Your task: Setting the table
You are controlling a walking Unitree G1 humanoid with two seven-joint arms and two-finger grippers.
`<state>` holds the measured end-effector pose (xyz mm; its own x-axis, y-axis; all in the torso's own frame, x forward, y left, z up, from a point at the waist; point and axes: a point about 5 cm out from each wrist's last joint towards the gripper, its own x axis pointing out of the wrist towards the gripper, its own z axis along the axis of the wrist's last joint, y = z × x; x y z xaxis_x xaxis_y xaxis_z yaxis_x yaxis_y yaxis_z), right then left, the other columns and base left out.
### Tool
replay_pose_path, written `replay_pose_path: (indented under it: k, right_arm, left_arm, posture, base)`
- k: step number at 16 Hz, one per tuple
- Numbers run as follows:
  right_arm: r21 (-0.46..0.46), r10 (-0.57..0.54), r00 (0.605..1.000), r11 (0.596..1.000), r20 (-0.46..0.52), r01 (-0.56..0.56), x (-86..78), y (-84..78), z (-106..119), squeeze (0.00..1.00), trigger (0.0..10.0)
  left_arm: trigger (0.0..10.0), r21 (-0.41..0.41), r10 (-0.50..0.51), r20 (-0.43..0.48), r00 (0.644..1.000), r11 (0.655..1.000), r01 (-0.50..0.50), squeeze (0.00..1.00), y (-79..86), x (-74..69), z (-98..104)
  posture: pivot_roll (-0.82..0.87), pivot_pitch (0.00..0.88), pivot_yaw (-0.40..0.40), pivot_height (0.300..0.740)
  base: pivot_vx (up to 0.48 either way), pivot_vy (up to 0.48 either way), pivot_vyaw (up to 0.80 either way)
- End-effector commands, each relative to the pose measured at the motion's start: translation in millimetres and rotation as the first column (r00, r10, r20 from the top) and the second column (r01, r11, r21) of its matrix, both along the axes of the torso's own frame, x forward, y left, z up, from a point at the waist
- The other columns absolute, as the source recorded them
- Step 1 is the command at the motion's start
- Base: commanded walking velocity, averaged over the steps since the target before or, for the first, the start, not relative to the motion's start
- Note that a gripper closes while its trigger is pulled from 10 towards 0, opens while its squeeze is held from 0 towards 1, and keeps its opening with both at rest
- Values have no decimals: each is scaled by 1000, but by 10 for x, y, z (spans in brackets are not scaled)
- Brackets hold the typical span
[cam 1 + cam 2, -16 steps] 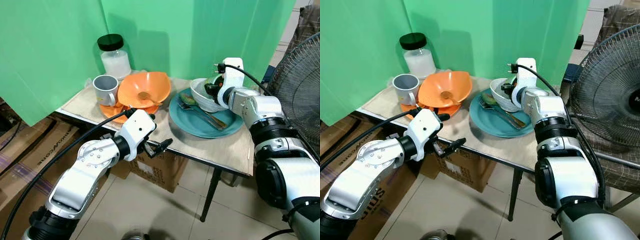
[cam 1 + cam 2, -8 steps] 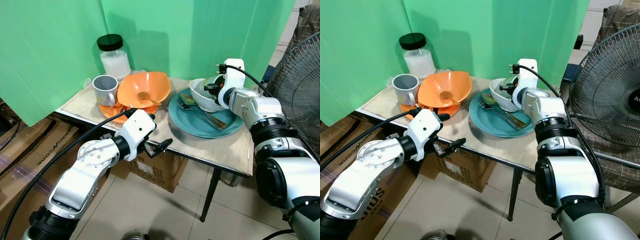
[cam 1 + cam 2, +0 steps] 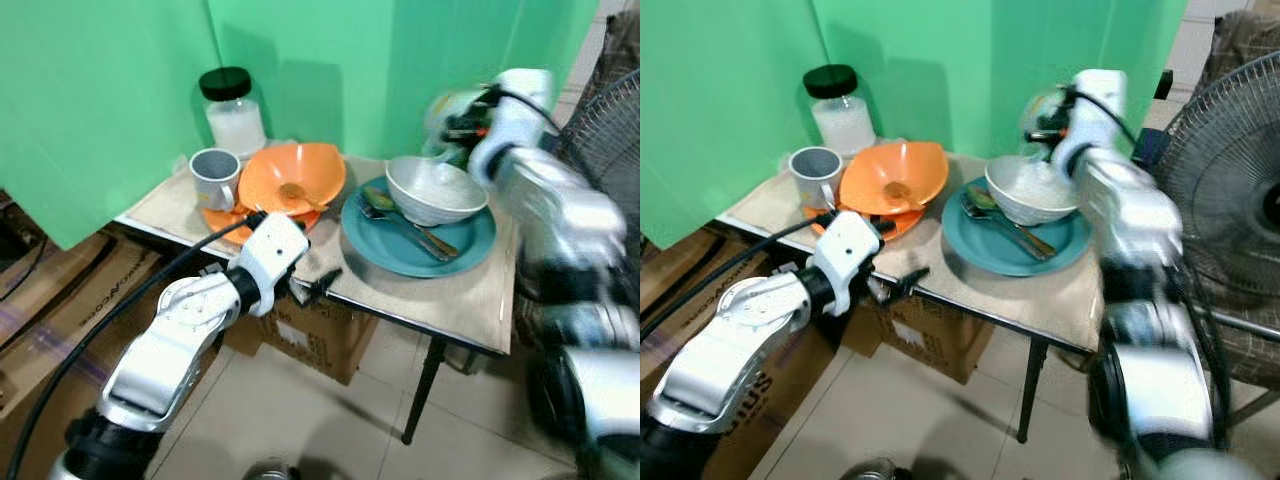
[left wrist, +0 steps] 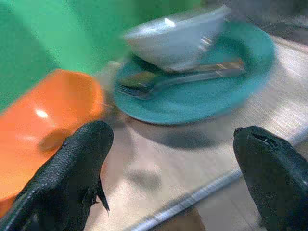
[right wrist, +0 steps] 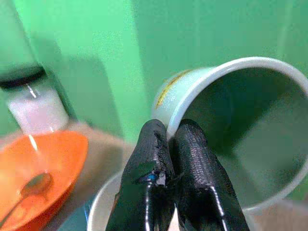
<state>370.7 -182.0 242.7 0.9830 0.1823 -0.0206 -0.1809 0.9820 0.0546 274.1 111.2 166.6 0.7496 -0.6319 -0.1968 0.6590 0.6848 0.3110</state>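
Green backdrop sheet [image 3: 110, 90] hangs behind one small table [image 3: 440, 300] with a pale worn top.

Along the table's left edge: one glass jar with a black lid and white contents [image 3: 234, 110] at the back left corner, and one grey mug [image 3: 214, 178] just in front of it. Next to the mug, one orange bowl [image 3: 292, 176] sits tilted on one orange plate [image 3: 222, 220], with one spoon [image 3: 292, 192] lying inside the bowl.

Left gripper [image 3: 316, 283] hovers at the front edge of the table, near the orange plate; its two black fingers [image 4: 72, 168] are spread wide with nothing between them.

Toward the right edge: one teal round plate [image 3: 440, 250] carries one white bowl [image 3: 436, 190] and, beside the bowl, one spoon [image 3: 377, 206] and one fork [image 3: 412, 232].

Right gripper [image 3: 1042, 128] is raised above the back right corner, over the white bowl, blurred. Its fingers [image 5: 149, 192] are pinched together on the rim of one white cup [image 5: 231, 130], which tilts with its mouth open toward the wrist camera.

One wire-caged fan [image 3: 1230, 170] stands off the table's right edge.
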Motion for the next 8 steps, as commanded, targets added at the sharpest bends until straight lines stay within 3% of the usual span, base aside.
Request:
replay_pose_path:
  k: [1, 2, 4, 6, 8]
  right_arm:
    - [-3, 40, 995, 999, 88, -40, -123, 66, 162, 0, 4588]
    - [-33, 62, 988, 998, 144, -58, -336, 115, 137, 0, 10000]
    - [4, 19, 981, 1000, 194, -20, -698, 136, -22, 0, 10000]
    - [-33, -59, 979, 997, 196, 66, -917, 137, -197, 0, 10000]
    - [2, -107, 981, 994, 162, 108, -1047, 176, -295, 0, 10000]
  left_arm:
    - [10000, -6, 59, 48, 997, 998, -59, 0, 59, 63, 65]
    - [10000, -36, 137, 74, 988, 990, -134, 0, 105, 106, 94]
    - [10000, -108, 265, 99, 959, 961, -254, 0, 126, 163, 127]
    - [10000, -184, 363, 113, 925, 922, -340, 0, 124, 140, 168]
    - [10000, -214, 441, 122, 889, 887, -410, 0, 189, 107, 167]
  posture:
    - [80, 0, 84, 740]
    - [74, 0, 79, 740]
    - [62, 0, 72, 740]
    - [55, 0, 57, 740]
    - [50, 0, 54, 740]
  base:
    - [0, 0, 0]
    - [0, 0, 0]
    - [0, 0, 0]
    - [0, 0, 0]
    - [0, 0, 0]
